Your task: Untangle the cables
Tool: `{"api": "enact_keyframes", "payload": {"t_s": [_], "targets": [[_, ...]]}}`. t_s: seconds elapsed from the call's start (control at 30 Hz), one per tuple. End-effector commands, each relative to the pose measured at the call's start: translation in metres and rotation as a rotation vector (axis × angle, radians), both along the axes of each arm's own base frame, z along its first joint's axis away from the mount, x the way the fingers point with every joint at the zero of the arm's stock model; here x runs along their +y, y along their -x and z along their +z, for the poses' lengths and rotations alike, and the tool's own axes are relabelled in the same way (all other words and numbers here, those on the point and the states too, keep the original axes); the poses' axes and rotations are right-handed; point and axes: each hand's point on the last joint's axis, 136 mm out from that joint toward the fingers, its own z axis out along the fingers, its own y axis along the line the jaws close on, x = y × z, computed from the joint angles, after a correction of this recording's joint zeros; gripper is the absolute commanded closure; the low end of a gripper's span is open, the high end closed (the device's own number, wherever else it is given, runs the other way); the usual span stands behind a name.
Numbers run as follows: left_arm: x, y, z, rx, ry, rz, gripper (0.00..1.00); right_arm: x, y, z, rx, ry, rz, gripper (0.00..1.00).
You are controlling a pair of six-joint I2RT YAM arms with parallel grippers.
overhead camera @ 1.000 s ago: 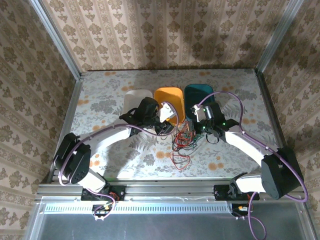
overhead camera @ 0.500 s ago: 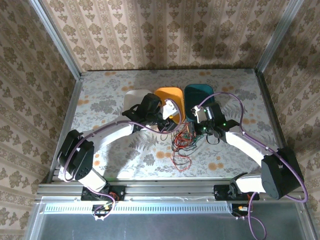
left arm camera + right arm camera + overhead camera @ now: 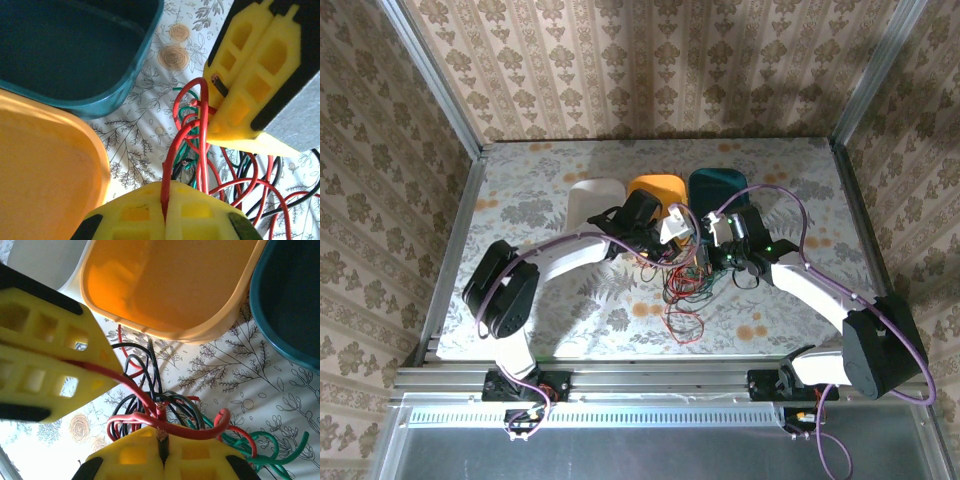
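Cables point(image 3: 682, 290) sprawl tangled on the surface point(image 3: 550, 190), just beneath both pincers. Left pincer point(image 3: 163, 202) is clamped on a red cable point(image 3: 201, 135); right pincer point(image 3: 163, 452), close beside it, grips a black cable point(image 3: 220, 86).

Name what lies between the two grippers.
In the right wrist view, a red cable pinched by the left gripper stretches to the right gripper, which pinches a black cable.

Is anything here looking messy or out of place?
Yes. The cables, thin red, black and green wires, sit in one knotted heap on the table, just in front of the orange bin and the teal bin, with loops trailing toward the near edge.
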Motion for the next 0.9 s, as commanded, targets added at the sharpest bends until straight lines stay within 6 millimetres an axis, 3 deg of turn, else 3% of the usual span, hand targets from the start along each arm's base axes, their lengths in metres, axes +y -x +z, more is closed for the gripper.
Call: {"api": "enact_keyframes", "payload": {"t_s": [0.0,0.07,0.13,0.23,0.6,0.87], "targets": [[-0.009,-0.003,0.02,-0.011,0.06,-0.002,1.0,-0.005,0.009,-0.002,0.042,0.001,-0.021,0.93],[-0.01,-0.004,0.031,-0.033,0.092,0.009,1.0,-0.01,0.01,-0.005,0.058,0.021,-0.051,0.6],[-0.009,-0.004,0.041,-0.056,0.116,0.021,1.0,-0.012,0.013,-0.009,0.073,0.03,-0.055,0.42],[-0.005,-0.003,0.055,-0.087,0.141,0.042,1.0,-0.013,0.017,-0.017,0.101,0.05,-0.061,0.25],[0.006,0.006,0.119,-0.162,0.263,0.075,1.0,-0.005,0.023,-0.05,0.208,0.14,-0.037,0.22],[0.025,0.013,0.194,-0.259,0.384,0.115,1.0,-0.01,0.022,-0.057,0.22,0.165,-0.056,0.21]]}}
